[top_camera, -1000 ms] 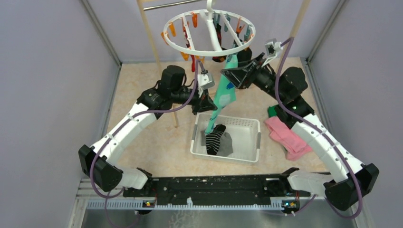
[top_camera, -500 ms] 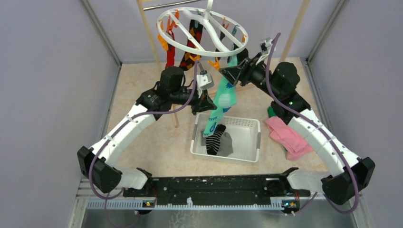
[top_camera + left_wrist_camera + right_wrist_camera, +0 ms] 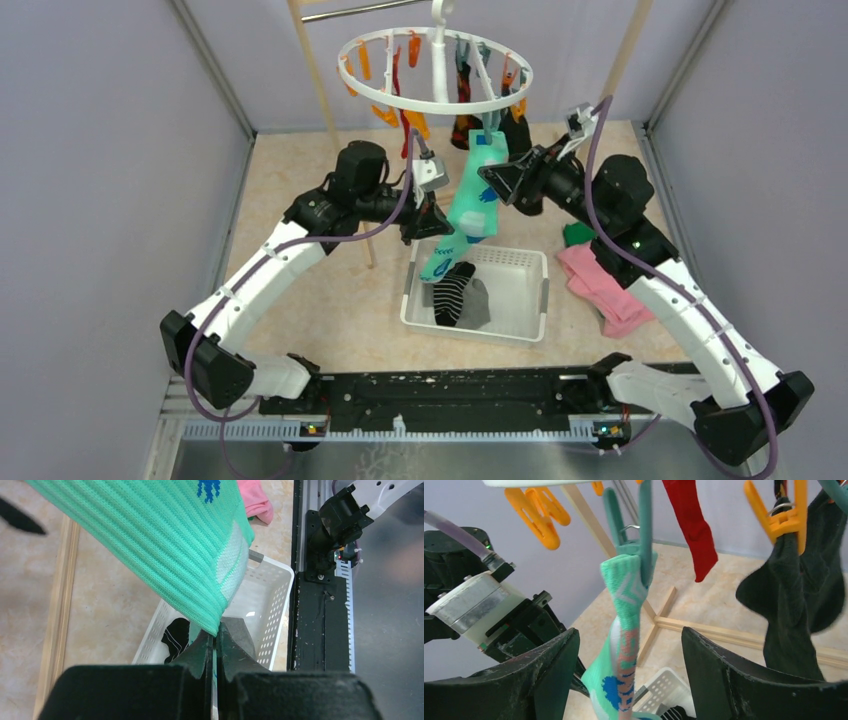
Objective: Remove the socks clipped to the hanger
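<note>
Beige table (image 3: 300,170), 12 o'clock: hanger (image 3: 437,70) swings level again | left gripper (image 3: 216,639) clamped on teal sock (image 3: 478,190) | right gripper (image 3: 629,640) apart, backed off | sock stays clipped; removal pending.

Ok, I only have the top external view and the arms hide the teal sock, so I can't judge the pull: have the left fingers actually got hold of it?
Observer: Yes. In the left wrist view the left fingers are shut on the lower edge of the teal sock.
Operator: Is its top end clipped to the hanger?
Observer: Yes. The right wrist view shows the teal clip pinching the sock's cuff.
Operator: And the right fingers?
Observer: The right fingers are open, one on each side of the sock below that clip, with a gap on both sides.
</note>
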Available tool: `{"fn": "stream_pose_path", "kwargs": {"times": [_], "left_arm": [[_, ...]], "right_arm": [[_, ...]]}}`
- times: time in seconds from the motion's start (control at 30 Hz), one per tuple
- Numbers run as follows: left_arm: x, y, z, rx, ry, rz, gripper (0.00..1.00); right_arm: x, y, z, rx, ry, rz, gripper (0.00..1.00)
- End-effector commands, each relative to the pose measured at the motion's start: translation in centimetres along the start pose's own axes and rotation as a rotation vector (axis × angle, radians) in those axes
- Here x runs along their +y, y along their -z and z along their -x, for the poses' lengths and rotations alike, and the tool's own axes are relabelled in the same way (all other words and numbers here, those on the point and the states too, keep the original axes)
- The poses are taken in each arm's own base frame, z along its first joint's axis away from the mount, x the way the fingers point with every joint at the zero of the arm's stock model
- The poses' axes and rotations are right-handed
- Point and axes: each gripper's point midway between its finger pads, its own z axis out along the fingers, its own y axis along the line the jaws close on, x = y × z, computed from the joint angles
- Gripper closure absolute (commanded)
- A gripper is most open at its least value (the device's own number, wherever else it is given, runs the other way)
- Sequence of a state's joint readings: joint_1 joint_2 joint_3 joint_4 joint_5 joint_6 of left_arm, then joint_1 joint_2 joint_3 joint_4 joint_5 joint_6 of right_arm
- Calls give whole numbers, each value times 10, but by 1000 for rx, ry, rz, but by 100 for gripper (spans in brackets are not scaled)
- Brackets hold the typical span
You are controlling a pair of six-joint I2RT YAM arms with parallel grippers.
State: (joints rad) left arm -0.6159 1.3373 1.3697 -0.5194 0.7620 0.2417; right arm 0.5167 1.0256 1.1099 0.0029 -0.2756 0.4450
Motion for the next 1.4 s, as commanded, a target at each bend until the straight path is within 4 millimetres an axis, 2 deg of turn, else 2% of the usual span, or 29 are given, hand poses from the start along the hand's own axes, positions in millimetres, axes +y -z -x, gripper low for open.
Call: {"fn": "stream_pose_path", "kwargs": {"times": [0.0, 0.1, 0.27, 0.47, 0.77, 1.0, 1.2, 1.37], "left_arm": [[-8, 8, 11, -37, -44, -7, 100], [-9, 8, 11, -37, -41, -9, 100], [-9, 9, 11, -40, -39, -5, 100], [-8, 7, 4, -30, -30, -1, 100], [-7, 7, 2, -27, -24, 5, 100], [-5, 6, 2, -26, -24, 13, 100], [-4, 6, -3, -17, -21, 20, 100], [-3, 4, -25, 15, 1, 30, 100]], "right_arm": [[4, -2, 31, -59, 42, -24, 24], [6, -16, 43, -90, 54, -9, 20], [6, -38, 59, -144, 64, 16, 18], [13, -49, 77, -206, 72, 43, 20], [12, -60, 83, -239, 65, 56, 41], [14, -67, 79, -213, 55, 78, 74], [16, -64, 79, -215, 49, 82, 100], [20, -58, 83, -224, 45, 86, 100]]}}
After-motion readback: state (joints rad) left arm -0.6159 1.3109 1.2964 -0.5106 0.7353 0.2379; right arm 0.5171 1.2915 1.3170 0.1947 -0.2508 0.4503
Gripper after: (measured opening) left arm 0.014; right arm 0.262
